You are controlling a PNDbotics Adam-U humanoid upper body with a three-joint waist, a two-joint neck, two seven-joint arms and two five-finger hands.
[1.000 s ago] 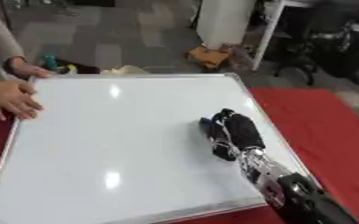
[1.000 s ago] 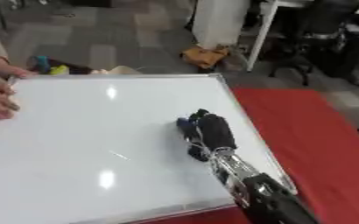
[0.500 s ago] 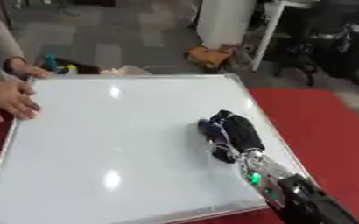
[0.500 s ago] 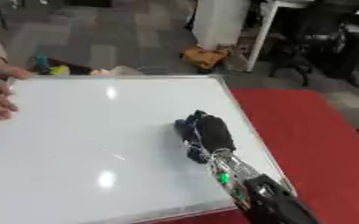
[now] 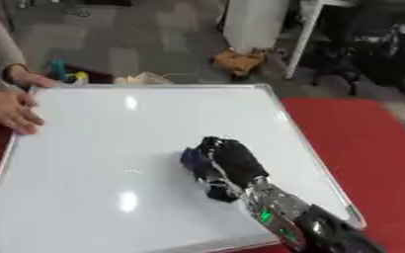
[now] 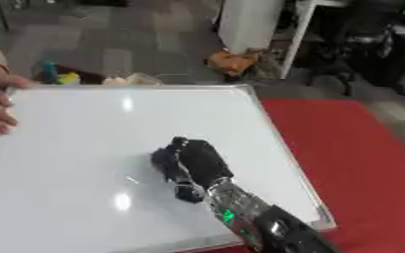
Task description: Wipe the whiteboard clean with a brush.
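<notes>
Now wiping | right hand (image 5: 232, 160) curled round a dark brush (image 5: 194, 159) on the whiteboard (image 5: 111, 128) | next: sweep left, keep brush flat

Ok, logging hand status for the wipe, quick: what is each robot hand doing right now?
Right hand: shut on a dark bluish brush, on the white whiteboard.
Left hand: not in view.
</notes>
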